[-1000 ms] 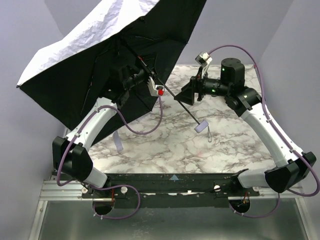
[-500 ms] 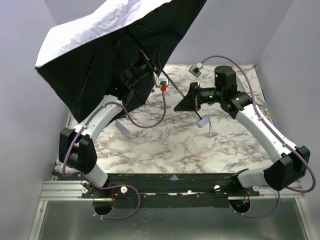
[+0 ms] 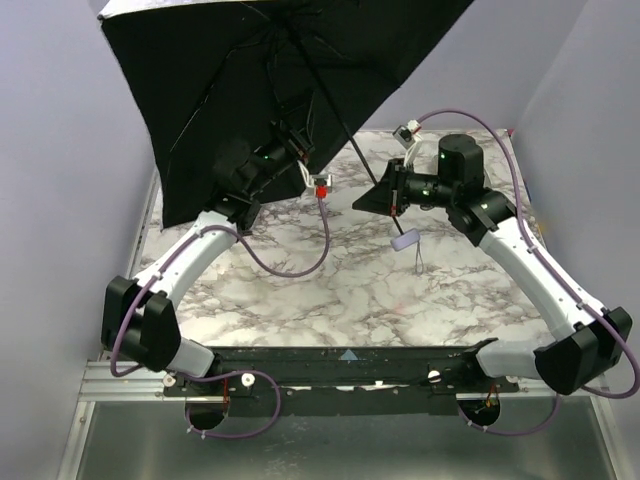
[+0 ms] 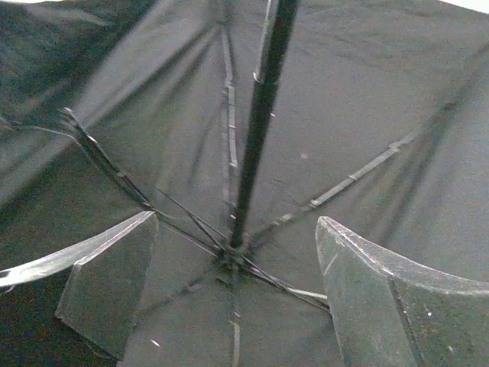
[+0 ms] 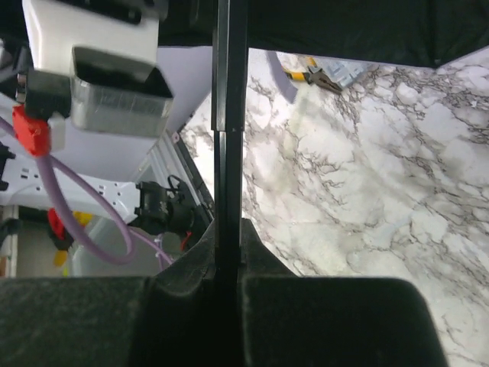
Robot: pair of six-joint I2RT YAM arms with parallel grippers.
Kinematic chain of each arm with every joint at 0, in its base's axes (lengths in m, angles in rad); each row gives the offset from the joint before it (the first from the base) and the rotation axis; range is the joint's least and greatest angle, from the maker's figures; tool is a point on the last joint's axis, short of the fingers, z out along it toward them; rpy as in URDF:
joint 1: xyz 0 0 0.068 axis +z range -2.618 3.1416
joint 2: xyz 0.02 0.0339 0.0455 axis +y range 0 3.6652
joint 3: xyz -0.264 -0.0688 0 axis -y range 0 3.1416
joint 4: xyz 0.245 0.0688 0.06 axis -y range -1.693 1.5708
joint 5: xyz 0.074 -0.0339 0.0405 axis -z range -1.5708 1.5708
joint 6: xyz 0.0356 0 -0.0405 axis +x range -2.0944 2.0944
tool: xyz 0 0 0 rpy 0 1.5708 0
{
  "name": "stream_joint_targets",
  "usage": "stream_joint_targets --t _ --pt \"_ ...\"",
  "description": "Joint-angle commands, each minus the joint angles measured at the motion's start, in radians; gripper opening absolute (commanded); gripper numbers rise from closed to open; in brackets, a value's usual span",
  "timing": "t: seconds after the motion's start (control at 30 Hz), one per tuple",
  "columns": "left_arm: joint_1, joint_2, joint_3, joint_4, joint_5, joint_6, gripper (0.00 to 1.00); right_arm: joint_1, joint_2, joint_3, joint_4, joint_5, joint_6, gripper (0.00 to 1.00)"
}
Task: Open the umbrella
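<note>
The umbrella (image 3: 250,90) is spread open over the far left of the marble table (image 3: 330,285), black underside facing us. The left gripper (image 4: 237,222) sits under it, jaws wide, with the shaft (image 3: 345,140) between them, not touching. Further right, the right gripper (image 3: 392,190) is clamped on the shaft, with the handle (image 3: 404,241) just below it.

Right gripper (image 5: 229,248) clamped on the umbrella (image 5: 230,115).

The umbrella's thin black shaft runs straight from 12 o'clock down to 6 o'clock, where the dark fingers (image 5: 183,283) press against it from both sides. Its black fabric lines the top edge toward 1 o'clock. The marble table (image 5: 382,191) fills the 3 o'clock side. At 10 o'clock sit a white-and-grey block (image 5: 99,69) and a red plug (image 5: 32,131), with a purple cable (image 5: 80,210) curving toward 8 o'clock.
</note>
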Motion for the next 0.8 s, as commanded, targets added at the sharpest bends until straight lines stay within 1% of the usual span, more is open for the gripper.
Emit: stream_joint_targets --t 0.0,0.1,0.17,0.2,0.27,0.3,0.33,0.37,0.4,0.43,0.47,0.5,0.53,0.6,0.67,0.77 --pt "-0.025 -0.125 -0.046 -0.092 0.035 -0.247 0.88 -0.002 -0.08 -0.051 0.237 -0.025 0.077 0.0" --pt "-0.041 -0.196 -0.068 -0.087 0.05 -0.493 0.88 -0.006 -0.077 -0.063 0.305 -0.033 0.142 0.0" --pt "-0.058 -0.231 -0.109 0.024 0.011 -0.653 0.88 -0.014 -0.066 -0.063 0.368 -0.065 0.202 0.0" --pt "-0.068 -0.245 -0.125 0.051 -0.011 -0.712 0.88 -0.018 -0.058 -0.059 0.401 -0.079 0.242 0.0" --pt "-0.083 -0.268 -0.148 0.085 -0.026 -0.758 0.9 -0.026 -0.039 -0.045 0.458 -0.112 0.307 0.0" --pt "-0.092 -0.27 -0.154 0.101 -0.041 -0.757 0.91 -0.027 -0.03 -0.04 0.485 -0.126 0.334 0.0" --pt "-0.099 -0.267 -0.156 0.123 -0.065 -0.765 0.91 -0.029 -0.024 -0.035 0.516 -0.14 0.362 0.0" --pt "-0.104 -0.257 -0.144 0.146 -0.12 -0.824 0.91 -0.03 -0.018 -0.03 0.541 -0.151 0.375 0.0" --pt "-0.106 -0.251 -0.103 0.128 -0.176 -0.908 0.91 -0.029 -0.017 -0.027 0.554 -0.15 0.381 0.0" --pt "-0.105 -0.245 -0.043 0.064 -0.248 -1.038 0.91 -0.03 -0.016 -0.027 0.566 -0.143 0.383 0.0" --pt "-0.102 -0.238 0.015 -0.011 -0.289 -1.16 0.91 -0.031 -0.016 -0.028 0.575 -0.138 0.387 0.0" --pt "-0.094 -0.23 0.083 -0.119 -0.318 -1.303 0.9 -0.03 -0.018 -0.032 0.598 -0.136 0.392 0.0" --pt "-0.083 -0.222 0.14 -0.21 -0.308 -1.46 0.89 -0.031 -0.018 -0.035 0.622 -0.139 0.405 0.0" --pt "-0.07 -0.212 0.21 -0.277 -0.209 -1.679 0.86 -0.031 -0.019 -0.04 0.666 -0.135 0.431 0.0" --pt "-0.07 -0.197 0.24 -0.259 -0.116 -1.86 0.83 -0.03 -0.02 -0.046 0.711 -0.119 0.457 0.0" --pt "-0.064 -0.143 0.315 -0.284 -0.11 -2.138 0.8 -0.031 -0.017 -0.044 0.762 -0.106 0.496 0.0"
